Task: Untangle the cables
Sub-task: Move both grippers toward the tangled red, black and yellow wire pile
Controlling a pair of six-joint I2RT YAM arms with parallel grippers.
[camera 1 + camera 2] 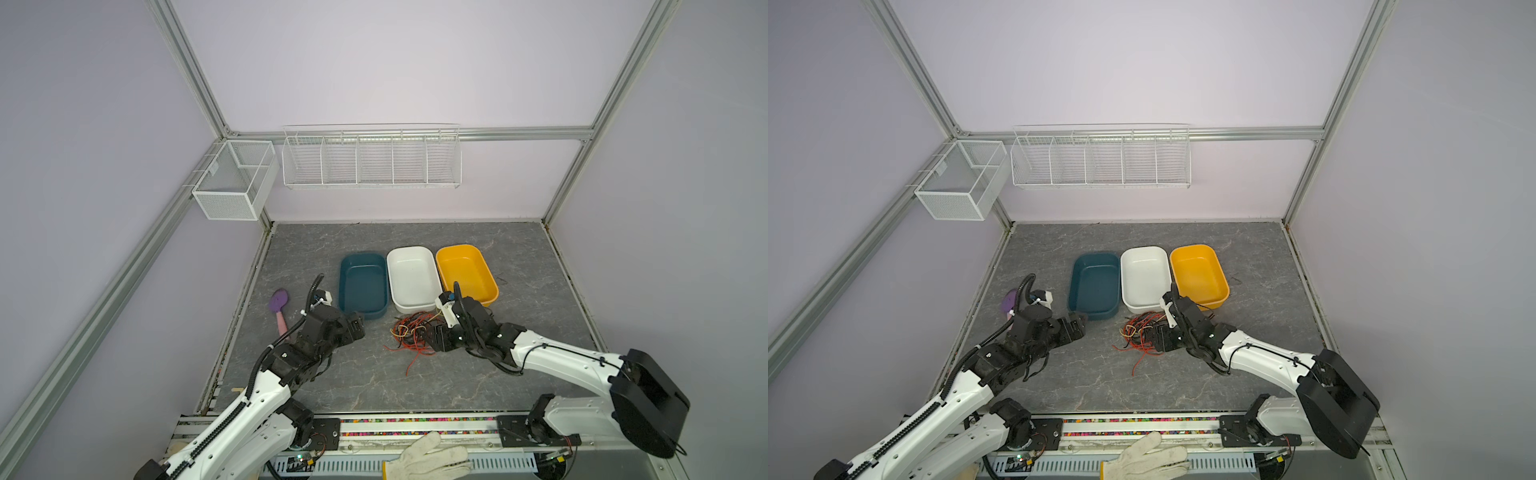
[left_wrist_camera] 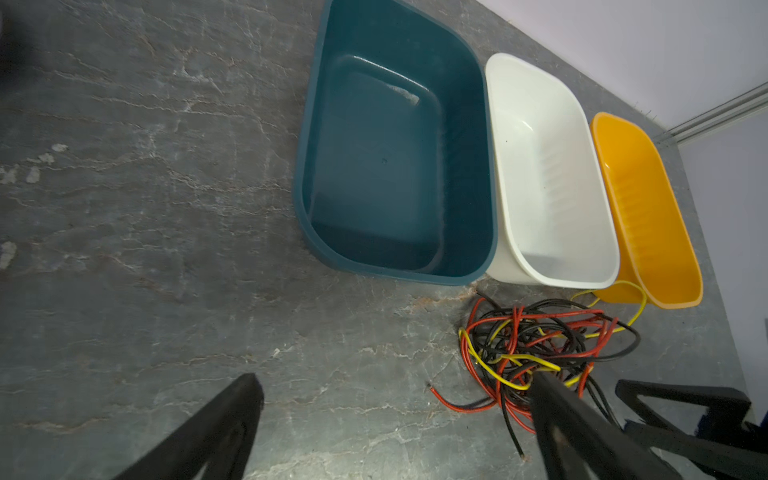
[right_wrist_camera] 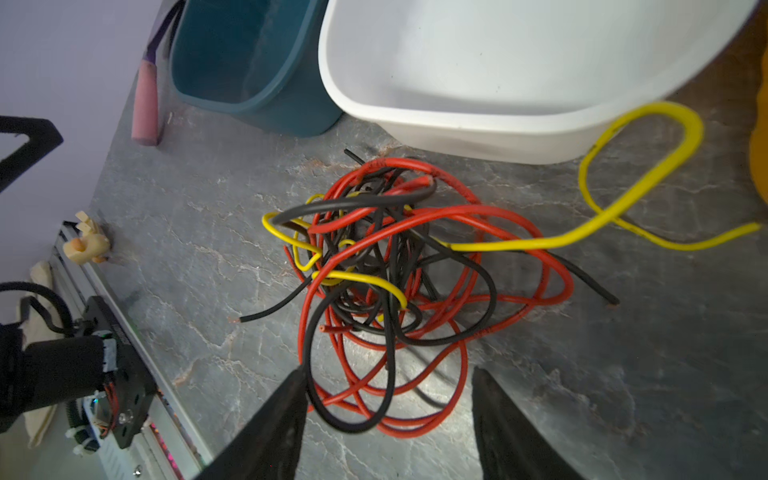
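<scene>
The cables (image 1: 411,332) lie as one tangled heap of thin red, black and yellow wires on the grey table, just in front of the white bin; the heap shows in both top views (image 1: 1139,332). A yellow cable (image 3: 648,166) loops away toward the yellow bin. My right gripper (image 3: 388,374) is low at the heap's right edge, open. Red and black cable loops (image 3: 374,415) lie between its fingers. My left gripper (image 2: 397,384) is wide open to the left of the heap (image 2: 536,345), with bare table between its fingers.
Teal bin (image 1: 362,286), white bin (image 1: 413,278) and yellow bin (image 1: 465,272) stand in a row behind the heap, all empty. A purple and pink spatula (image 1: 279,301) lies at the table's left edge. A white glove (image 1: 424,457) rests on the front rail. Wire baskets (image 1: 370,162) hang on the back wall.
</scene>
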